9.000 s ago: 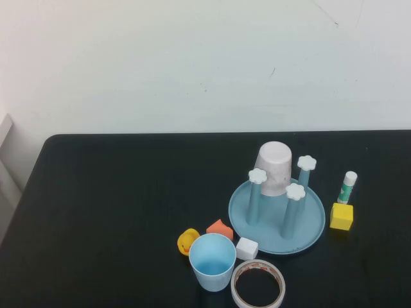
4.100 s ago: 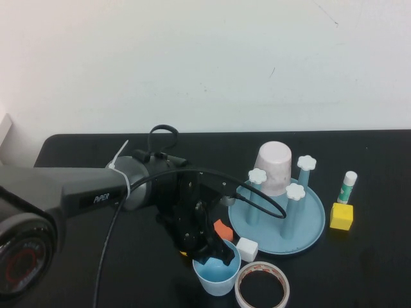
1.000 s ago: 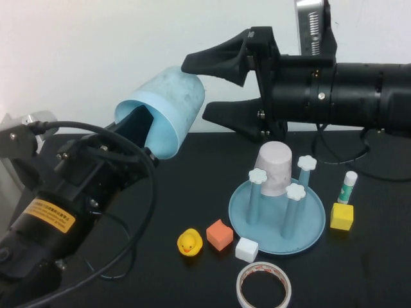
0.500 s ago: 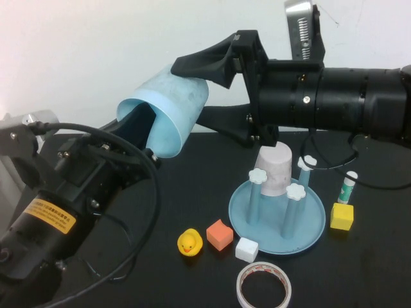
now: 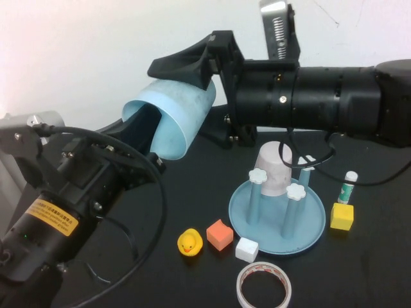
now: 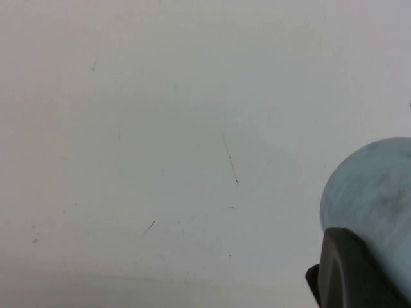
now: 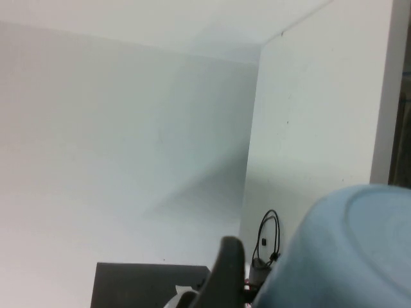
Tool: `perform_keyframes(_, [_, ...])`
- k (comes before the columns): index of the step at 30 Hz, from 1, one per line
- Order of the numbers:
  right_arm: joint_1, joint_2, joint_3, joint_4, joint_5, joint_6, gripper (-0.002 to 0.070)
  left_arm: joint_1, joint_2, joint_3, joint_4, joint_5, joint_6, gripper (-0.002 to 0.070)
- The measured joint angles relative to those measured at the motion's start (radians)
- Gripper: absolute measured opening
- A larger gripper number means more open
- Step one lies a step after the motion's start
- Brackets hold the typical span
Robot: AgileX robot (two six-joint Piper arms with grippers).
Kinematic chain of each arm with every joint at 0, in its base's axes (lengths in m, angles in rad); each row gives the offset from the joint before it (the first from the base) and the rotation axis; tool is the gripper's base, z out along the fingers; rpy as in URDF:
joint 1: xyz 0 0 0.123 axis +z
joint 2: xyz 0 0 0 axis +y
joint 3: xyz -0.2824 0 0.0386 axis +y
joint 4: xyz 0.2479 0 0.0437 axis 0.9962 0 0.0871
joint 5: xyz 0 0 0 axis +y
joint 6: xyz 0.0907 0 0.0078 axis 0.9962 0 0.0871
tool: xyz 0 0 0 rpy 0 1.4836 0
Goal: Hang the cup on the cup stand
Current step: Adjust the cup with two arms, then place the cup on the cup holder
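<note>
Cup lies tilted, rim gripped by my left gripper, base between my right gripper's open jaws.

The cup, a light blue tapered handleless tumbler with a matte, faintly scuffed surface, is held high above the table, tipped on its side with its open mouth toward the robot's lower left and its closed base up and to the right. The left gripper reaches into its mouth, while the right gripper stands open around its base end, one finger above and one below. The stand, a round light blue tray with upright blue pegs capped by white flowers, sits on the table's right side below the cup and carries an upturned pale pinkish-white cup.
</note>
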Motion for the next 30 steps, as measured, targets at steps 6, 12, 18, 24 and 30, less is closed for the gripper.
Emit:
perform_keyframes(6, [0.006, 0.006, -0.002, 0.0, 0.009, -0.009, 0.0646, 0.0, 0.0, 0.0, 0.0, 0.0, 0.0, 0.0006])
perform_keyframes(12, [0.006, 0.006, -0.003, 0.004, 0.02, -0.067, 0.0608, 0.0, 0.0, 0.0, 0.0, 0.0, 0.022, 0.0006])
perform_keyframes(18, [0.006, 0.01, -0.016, 0.003, 0.037, -0.175, 0.0607, 0.0, 0.0, 0.0, 0.039, 0.026, 0.102, 0.01])
perform_keyframes(24, [-0.03, 0.01, -0.05, -0.002, 0.06, -0.338, 0.0607, 0.0, -0.025, 0.0, 0.153, 0.06, 0.09, 0.04])
perform_keyframes(30, [-0.15, -0.015, -0.051, -0.003, 0.123, -0.571, 0.0606, 0.0, -0.135, 0.0, 0.322, 0.21, 0.06, 0.0459])
